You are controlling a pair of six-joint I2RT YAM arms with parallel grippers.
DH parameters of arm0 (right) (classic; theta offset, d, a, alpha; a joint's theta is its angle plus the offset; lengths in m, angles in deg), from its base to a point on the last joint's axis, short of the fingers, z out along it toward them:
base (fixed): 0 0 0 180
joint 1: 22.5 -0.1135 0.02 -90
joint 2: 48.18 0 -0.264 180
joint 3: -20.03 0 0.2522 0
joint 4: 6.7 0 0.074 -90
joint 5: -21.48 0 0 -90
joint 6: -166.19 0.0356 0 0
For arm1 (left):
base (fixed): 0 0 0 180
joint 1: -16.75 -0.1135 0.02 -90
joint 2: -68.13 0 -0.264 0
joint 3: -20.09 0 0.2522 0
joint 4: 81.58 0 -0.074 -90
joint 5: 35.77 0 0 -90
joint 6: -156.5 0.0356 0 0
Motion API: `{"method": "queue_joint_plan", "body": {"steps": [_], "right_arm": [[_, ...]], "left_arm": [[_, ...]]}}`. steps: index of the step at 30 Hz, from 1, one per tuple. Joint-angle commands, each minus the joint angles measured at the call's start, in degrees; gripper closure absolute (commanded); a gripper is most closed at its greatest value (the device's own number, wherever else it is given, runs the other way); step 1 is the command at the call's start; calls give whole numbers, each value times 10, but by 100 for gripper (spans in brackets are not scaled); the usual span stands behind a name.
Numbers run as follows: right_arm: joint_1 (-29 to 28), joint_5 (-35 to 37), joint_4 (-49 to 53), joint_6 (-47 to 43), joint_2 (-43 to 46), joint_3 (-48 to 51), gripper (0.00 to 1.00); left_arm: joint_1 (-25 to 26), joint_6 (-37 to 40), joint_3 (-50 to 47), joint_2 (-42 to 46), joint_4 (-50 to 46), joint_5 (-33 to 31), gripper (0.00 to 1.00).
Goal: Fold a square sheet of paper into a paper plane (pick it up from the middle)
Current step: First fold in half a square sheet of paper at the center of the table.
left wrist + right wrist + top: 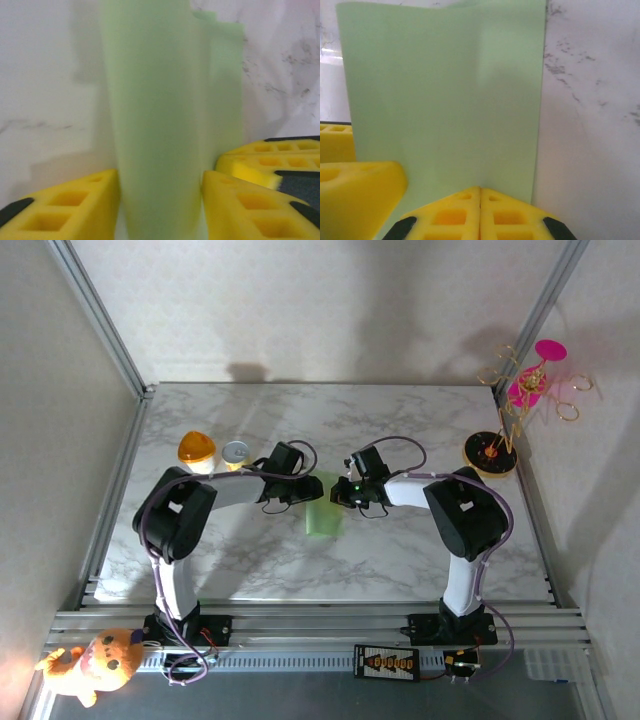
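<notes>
The square sheet of paper (322, 518) is pale green and folded, and it lies at the table's middle under the two grippers, which meet tip to tip. My right gripper (337, 491) is shut; in the right wrist view its fingertips (465, 200) meet at the foot of a crease in the paper (440, 90). My left gripper (314, 488) stands open. In the left wrist view, a band of the paper (160, 125) rises between its two yellow fingers (75, 210). The right gripper's fingers (270, 160) show just beside them.
An orange-lidded cup (197, 450) and a small tin (236, 452) stand behind the left arm. A pink-and-gold ornament stand (512, 405) is at the back right corner. A plush toy (90, 665) lies off the table's front left. Metal frame posts (100, 315) border the marble table (250, 560).
</notes>
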State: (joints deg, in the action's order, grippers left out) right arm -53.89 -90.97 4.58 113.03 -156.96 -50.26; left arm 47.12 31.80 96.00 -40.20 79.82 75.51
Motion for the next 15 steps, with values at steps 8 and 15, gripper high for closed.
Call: {"method": "queue_joint_plan", "body": {"steps": [8,15], "right_arm": [[-5,9,20,35,-29,2,91],[-4,4,11,41,-22,4,85]], "left_arm": [[36,-45,-15,55,-80,-85,29],[55,-44,18,9,-106,-105,30]]}}
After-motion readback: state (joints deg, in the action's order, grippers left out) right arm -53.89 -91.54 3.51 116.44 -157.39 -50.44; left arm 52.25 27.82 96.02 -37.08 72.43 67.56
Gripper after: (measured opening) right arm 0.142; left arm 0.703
